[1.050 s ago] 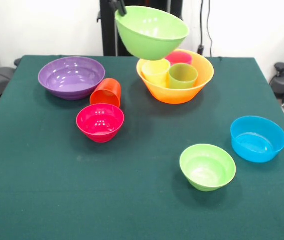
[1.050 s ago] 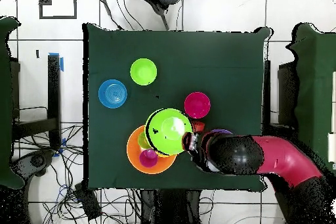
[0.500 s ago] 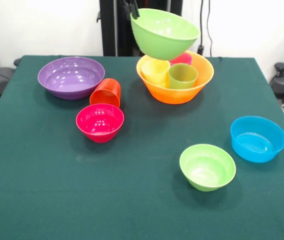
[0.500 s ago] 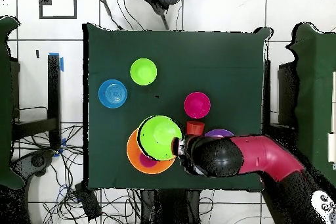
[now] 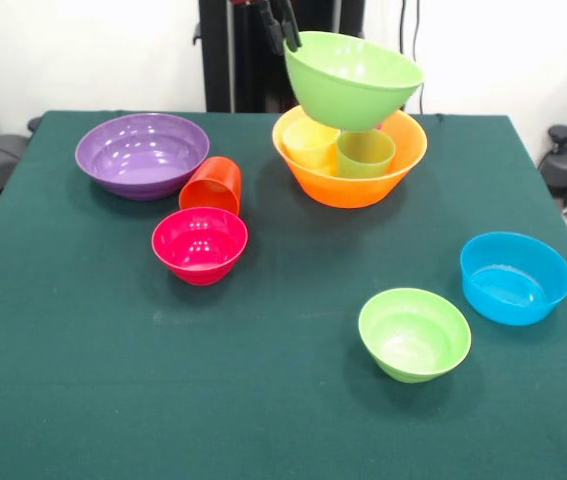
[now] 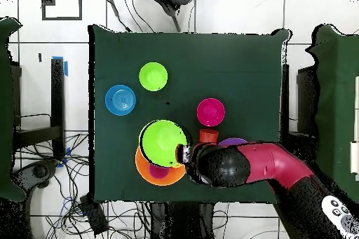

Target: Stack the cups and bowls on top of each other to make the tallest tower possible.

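The worktop (image 5: 263,400) carries everything, and most of the pieces are scattered on it, not yet stacked. The orange bowl (image 5: 401,158) sits at the far side, right of centre, as the tower's base. My claw (image 5: 281,27) is closed on the left rim of the big green bowl (image 5: 348,82), holding it in the air over the orange bowl, tilted so its mouth leans to the right.

The step in hand, as I judge it, is to set this green bowl on the cups inside the base. To do it well I should level the bowl first, centre it over the orange bowl, then lower slowly until it rests on the cup rims before letting go. Because I hold it by one edge, a quick release could tip it.

The purple bowl (image 5: 141,152) stands at the far left. The blue bowl (image 5: 515,277) lies at the right, with the small green bowl (image 5: 413,333) nearer and left of it. The pink bowl (image 5: 199,244) sits left of centre, just near of the orange cup (image 5: 212,185). The yellow cup (image 5: 310,143) and green cup (image 5: 365,153) stand upright side by side in the orange bowl.
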Tool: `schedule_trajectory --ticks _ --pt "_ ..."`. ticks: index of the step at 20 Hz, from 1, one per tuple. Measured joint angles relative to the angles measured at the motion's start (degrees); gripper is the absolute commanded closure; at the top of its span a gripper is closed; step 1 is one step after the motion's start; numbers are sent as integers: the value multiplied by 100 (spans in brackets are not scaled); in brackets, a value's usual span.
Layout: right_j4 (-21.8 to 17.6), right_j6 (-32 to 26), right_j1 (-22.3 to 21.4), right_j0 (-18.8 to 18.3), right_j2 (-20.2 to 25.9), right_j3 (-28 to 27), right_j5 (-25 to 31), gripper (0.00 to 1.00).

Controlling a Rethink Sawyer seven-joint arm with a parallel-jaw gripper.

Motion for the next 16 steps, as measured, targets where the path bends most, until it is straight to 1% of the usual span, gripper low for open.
schedule_trajectory --ticks 7,16 --pt "-40 0 230 2 -60 -2 -49 100" --pt "-482 0 515 57 -318 -4 -49 100"
